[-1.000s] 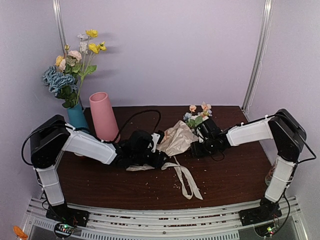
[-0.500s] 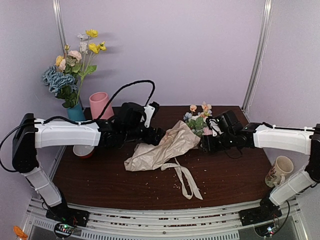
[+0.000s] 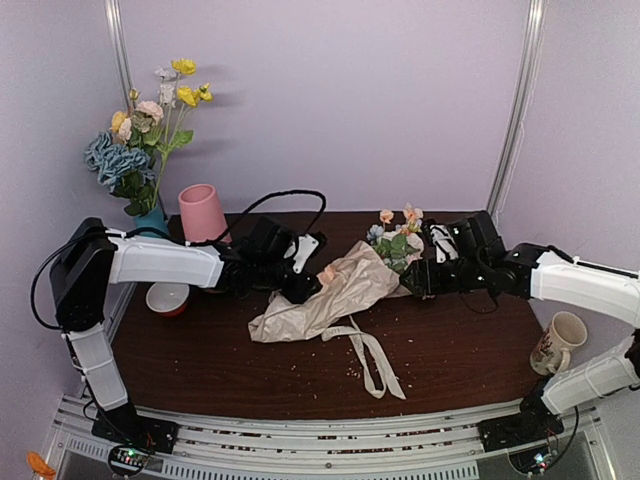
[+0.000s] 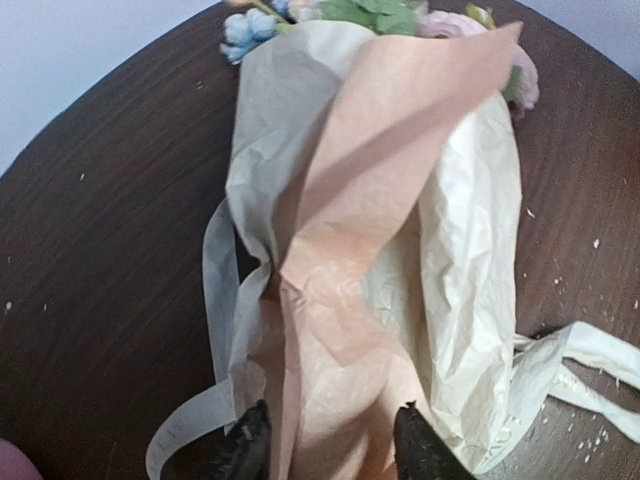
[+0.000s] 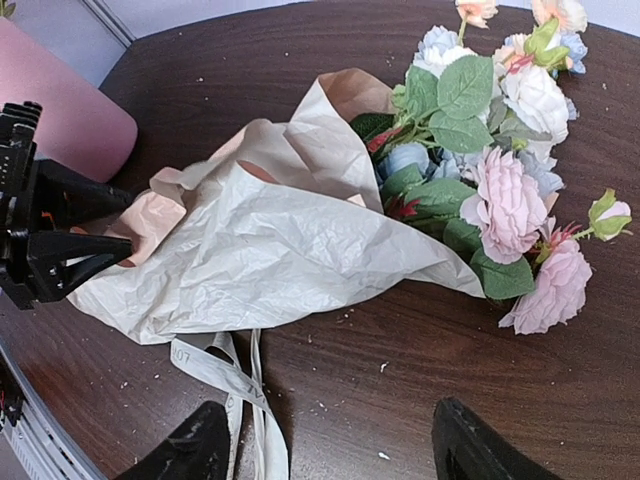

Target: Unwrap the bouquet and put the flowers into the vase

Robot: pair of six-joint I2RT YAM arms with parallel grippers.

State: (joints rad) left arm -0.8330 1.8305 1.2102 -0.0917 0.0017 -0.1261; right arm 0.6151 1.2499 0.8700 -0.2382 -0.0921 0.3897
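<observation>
Bouquet (image 3: 345, 285) on its side mid-table (image 3: 470, 350), and I'd judge it half undone: the cream ribbon (image 3: 375, 360) lies slack, trailing toward the near edge, while the crinkled peach paper (image 5: 260, 250) is loosely open but wrapped about the stems. The flowers (image 5: 500, 170) poke out of the paper's mouth, pointing toward the back right. My left gripper (image 4: 330, 445) is closed partway on the paper's narrow tail, the crumpled sheet filling the gap between both fingers. My right gripper (image 5: 330, 425) hovers just in front of the blooms, jaws wide, holding nothing. The step in hand, as I read it, is sliding the paper off. To do it well I'd bring the right jaws onto the stems just inside the paper's mouth, below the heads so no petals get crushed, then draw the two arms apart along the bouquet's own line, staying low over the table. I can't see whether the ribbon is caught under the sheet, so I'd pull slowly and watch for drag. The pink vase (image 3: 203, 212) stands upright at the back left, just behind my left arm, with a small bowl (image 3: 167, 298) near its elbow; I'd keep that arm's sweep clear of both.
</observation>
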